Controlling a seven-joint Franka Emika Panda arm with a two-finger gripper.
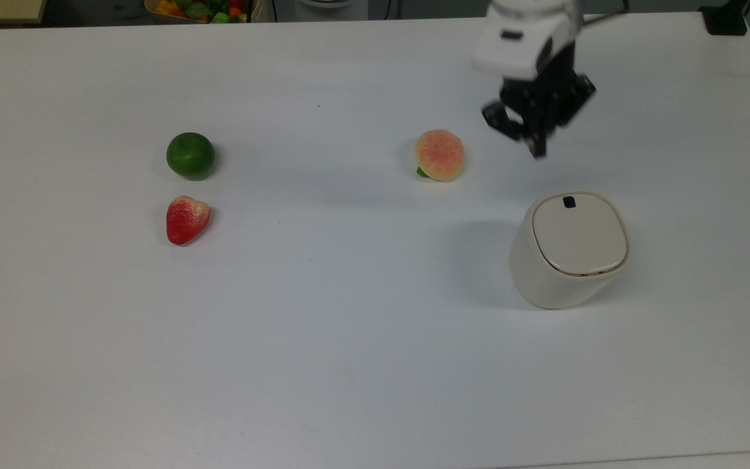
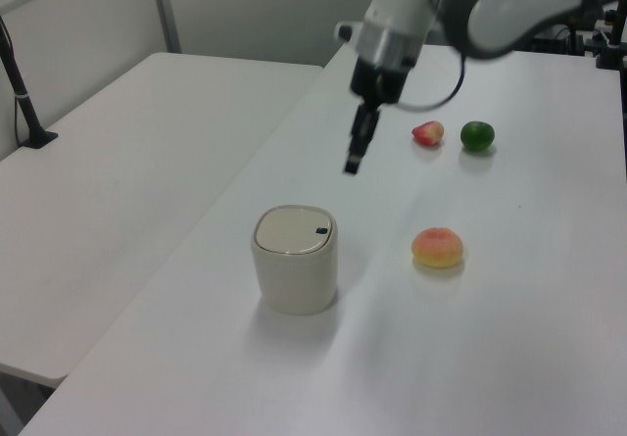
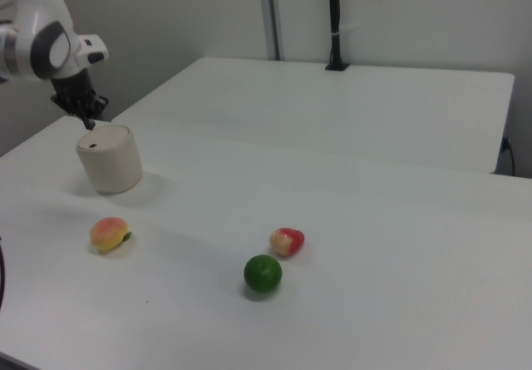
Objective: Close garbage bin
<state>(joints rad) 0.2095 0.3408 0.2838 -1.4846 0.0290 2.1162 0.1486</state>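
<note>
The cream-white garbage bin (image 1: 547, 277) stands upright at the top view's right, its lid (image 1: 580, 233) lying flat on the rim with the small black mark on top. My gripper (image 1: 536, 151) hangs in the air above and apart from the bin, its black fingers together and holding nothing. In the left view the gripper (image 2: 351, 167) floats well above the bin (image 2: 294, 274). The right view puts the gripper (image 3: 89, 124) just over the bin (image 3: 110, 164).
A peach (image 1: 439, 154) lies to the top view's left of the bin. A green lime (image 1: 190, 156) and a red strawberry (image 1: 186, 219) lie farther left. A container of toy fruit (image 1: 199, 9) sits past the table's far edge. A second table (image 2: 118, 152) adjoins.
</note>
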